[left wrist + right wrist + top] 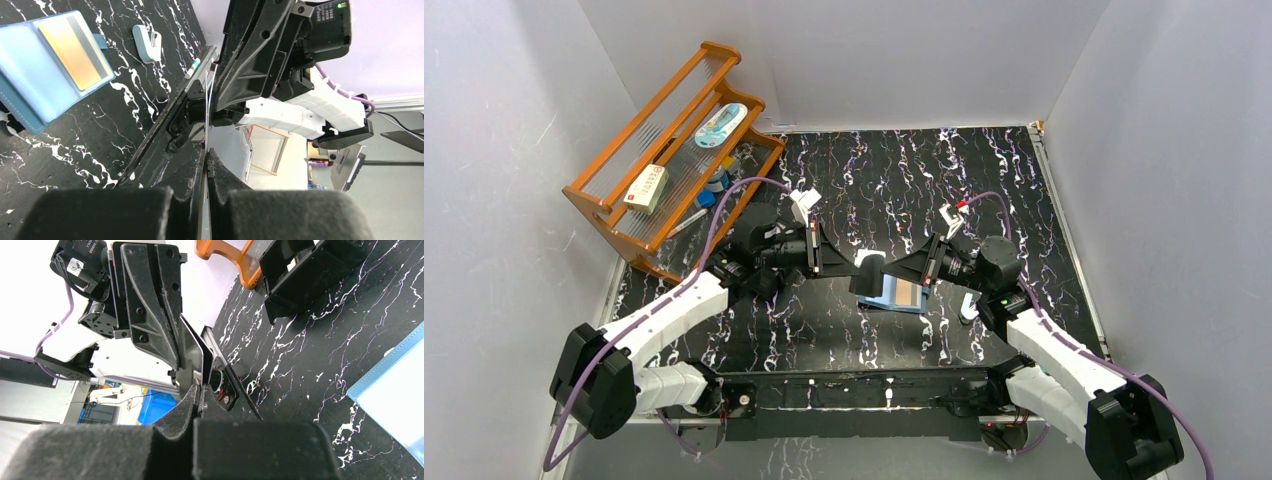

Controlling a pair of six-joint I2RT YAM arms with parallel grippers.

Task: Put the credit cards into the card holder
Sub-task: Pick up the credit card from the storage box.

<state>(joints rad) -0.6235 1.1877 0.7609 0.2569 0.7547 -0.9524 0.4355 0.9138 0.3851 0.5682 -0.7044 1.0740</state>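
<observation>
The teal card holder (pixel 892 298) lies open on the black marbled table, with an orange-tan credit card (pixel 910 293) in its right pocket. The left wrist view shows the same holder (pixel 30 75) and orange card (pixel 70 52). A black credit card (pixel 870 271) hangs above the holder's left half, held from both sides. My left gripper (pixel 856 268) is shut on one edge and my right gripper (pixel 887 272) on the opposite edge. The card shows edge-on in the left wrist view (pixel 206 100) above my left gripper (pixel 206 154), and again in the right wrist view (pixel 198 360) above my right gripper (pixel 201 390).
An orange wooden rack (pixel 614 205) with a white-and-red box (pixel 647 187) and other items stands at the back left. A small white-and-teal object (pixel 969 305) lies right of the holder. A black open-topped box (pixel 305 275) sits near the rack. White walls enclose the table.
</observation>
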